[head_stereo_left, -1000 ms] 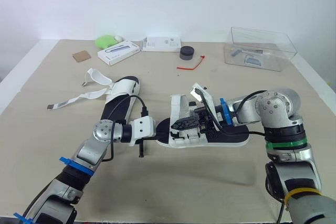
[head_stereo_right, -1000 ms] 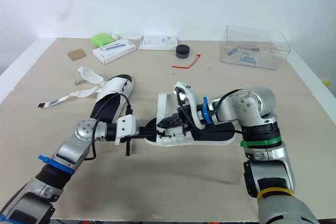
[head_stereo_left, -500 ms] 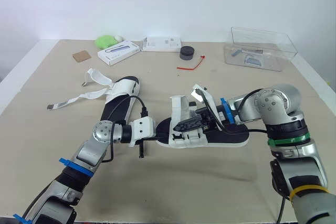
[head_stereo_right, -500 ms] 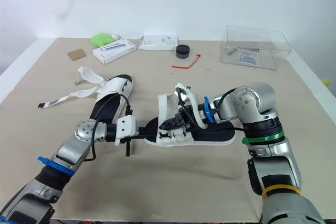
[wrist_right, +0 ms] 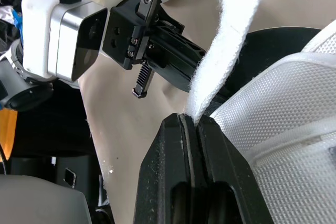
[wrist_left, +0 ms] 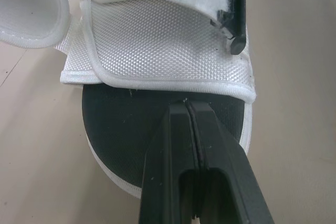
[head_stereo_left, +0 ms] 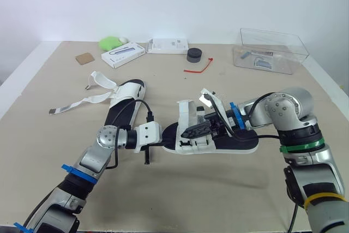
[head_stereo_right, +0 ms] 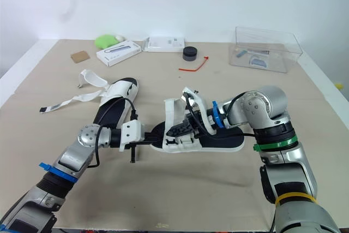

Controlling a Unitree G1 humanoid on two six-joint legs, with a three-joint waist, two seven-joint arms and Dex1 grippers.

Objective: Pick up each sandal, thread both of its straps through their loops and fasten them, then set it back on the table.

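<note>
The sandal lies flat just right of the frame's centre in the head views. Its black sole runs left to right, with the rounded end at the left. Whether that end is toe or heel cannot be told, and its black loops show at the near edge of the bunched white mesh. The right gripper comes in from the right with its fingers pressed on the edge of a fuzzy white strap, which stands up from the sole; in the head views its fingers show plainly above the straps. The left gripper has its fingers pressed together, their tip over the black footbed at the rounded end; contact cannot be made out. The second sandal lies left of centre on the table, angled towards the upper right, with its loose straps trailing left. A clear plastic box sits at the upper right.
</note>
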